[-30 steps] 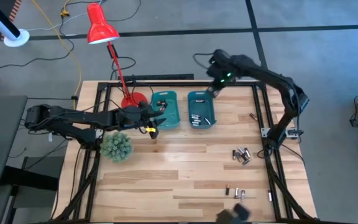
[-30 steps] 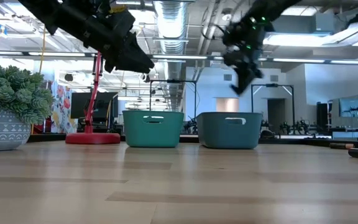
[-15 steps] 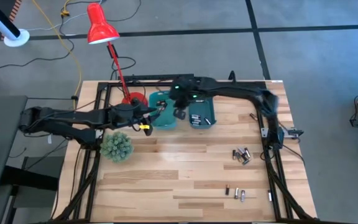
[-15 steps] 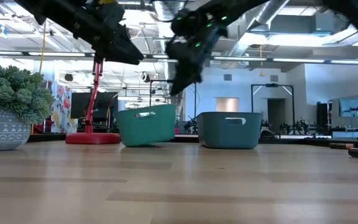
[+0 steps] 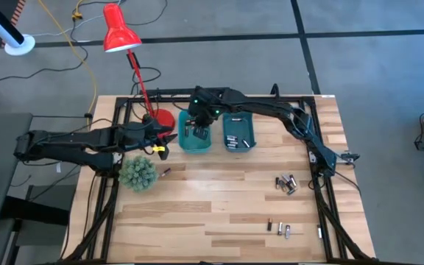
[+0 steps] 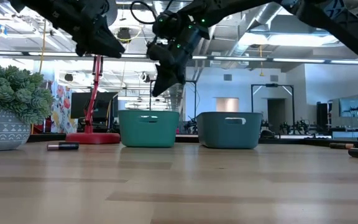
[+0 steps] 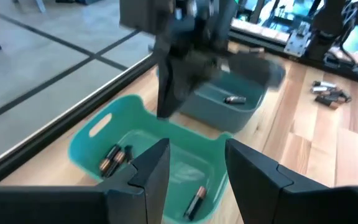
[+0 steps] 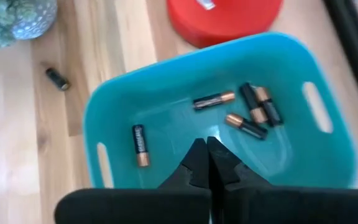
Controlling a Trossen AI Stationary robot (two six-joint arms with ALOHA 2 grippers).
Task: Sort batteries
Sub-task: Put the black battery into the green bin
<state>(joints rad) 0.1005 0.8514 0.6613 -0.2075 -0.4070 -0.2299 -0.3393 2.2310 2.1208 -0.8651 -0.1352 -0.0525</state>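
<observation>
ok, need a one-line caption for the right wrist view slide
Right gripper, fingers shut, hangs over the teal bin holding five batteries; one stray battery lies on the table.

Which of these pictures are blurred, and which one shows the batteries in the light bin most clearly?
Left wrist view: the right arm's gripper is smeared by motion blur, while the light bin below it is fairly sharp. Right wrist view: clearest on the batteries, each cell distinct. Low view: bright ceiling lights leave both arms as dark silhouettes. High view: even light, but the batteries are tiny.
</observation>
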